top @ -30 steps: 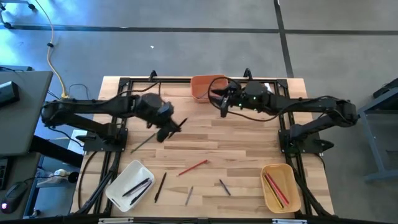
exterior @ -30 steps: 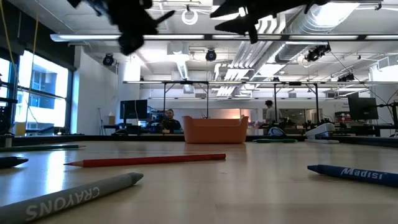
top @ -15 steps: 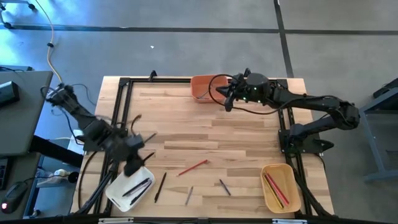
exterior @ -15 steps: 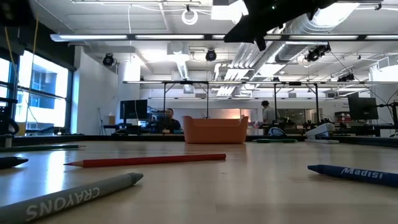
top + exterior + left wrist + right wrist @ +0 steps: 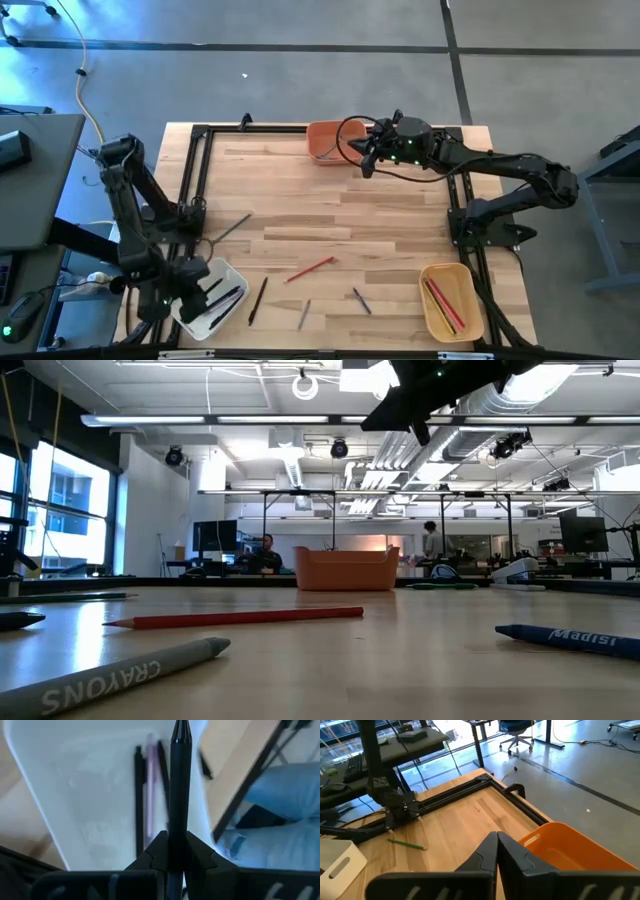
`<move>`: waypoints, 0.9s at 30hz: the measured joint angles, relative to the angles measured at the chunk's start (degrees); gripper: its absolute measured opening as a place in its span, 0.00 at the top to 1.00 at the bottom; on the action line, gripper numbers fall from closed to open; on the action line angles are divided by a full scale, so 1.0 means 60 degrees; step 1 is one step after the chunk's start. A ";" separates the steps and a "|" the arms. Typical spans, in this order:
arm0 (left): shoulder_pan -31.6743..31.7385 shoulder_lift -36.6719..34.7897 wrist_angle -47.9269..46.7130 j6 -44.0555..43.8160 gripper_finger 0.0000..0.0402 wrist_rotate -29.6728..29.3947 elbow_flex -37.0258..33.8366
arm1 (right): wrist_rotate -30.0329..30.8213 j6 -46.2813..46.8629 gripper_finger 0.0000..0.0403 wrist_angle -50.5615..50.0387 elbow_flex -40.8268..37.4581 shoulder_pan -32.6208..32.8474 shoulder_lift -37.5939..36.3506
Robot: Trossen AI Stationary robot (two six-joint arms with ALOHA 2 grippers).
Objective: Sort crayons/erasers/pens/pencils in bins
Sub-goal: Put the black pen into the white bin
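Note:
My left gripper [image 5: 188,290] hangs over the white bin [image 5: 222,312] at the table's near left corner, shut on a black pen [image 5: 179,780]. In the bin [image 5: 90,810] lie two black pens [image 5: 138,795] and a pink stick [image 5: 149,785]. Near the table's far edge my right gripper [image 5: 364,162] is shut on nothing, just beside the orange bin [image 5: 330,140], and its shut fingers [image 5: 490,851] show in the right wrist view. The tan-yellow bin [image 5: 447,300] at the near right holds red sticks. My left gripper pinches the black pen's shaft [image 5: 179,822] between its two fingers. The pen lies along the fingers and sticks out past their tips, its pointed end [image 5: 181,731] away from the wrist. The fingers slant downward. The pen is lifted clear above the white bin.
Loose on the wood lie a red pencil [image 5: 310,268], a black stick [image 5: 257,298], a grey crayon [image 5: 303,313] and a dark crayon [image 5: 361,300]. A green pencil [image 5: 407,844] lies by the black frame rail at the table's left side.
My left arm has swung from the table's middle to the near left corner, sinking a little and rolling its wrist, and has carried the black pen over the white bin. My right gripper has shut beside the orange bin and then kept still.

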 joint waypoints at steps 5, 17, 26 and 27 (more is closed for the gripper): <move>-0.0050 0.0766 0.0893 -0.0705 0.97 -0.0227 -0.0746 | 0.0010 0.0072 1.00 -0.0037 0.0000 0.0004 0.0000; -0.0049 0.1552 0.1868 -0.1295 0.96 -0.0267 -0.1317 | 0.0639 0.0813 1.00 -0.0308 0.0000 0.0004 0.0000; -0.0017 0.1554 0.1858 -0.1297 0.94 -0.0151 -0.1322 | 0.1016 0.1292 1.00 -0.0532 0.0000 0.0004 0.0004; -0.0017 0.1555 0.1862 -0.1281 0.94 -0.0134 -0.1322 | 0.1017 0.1296 1.00 -0.0532 0.0000 0.0004 0.0004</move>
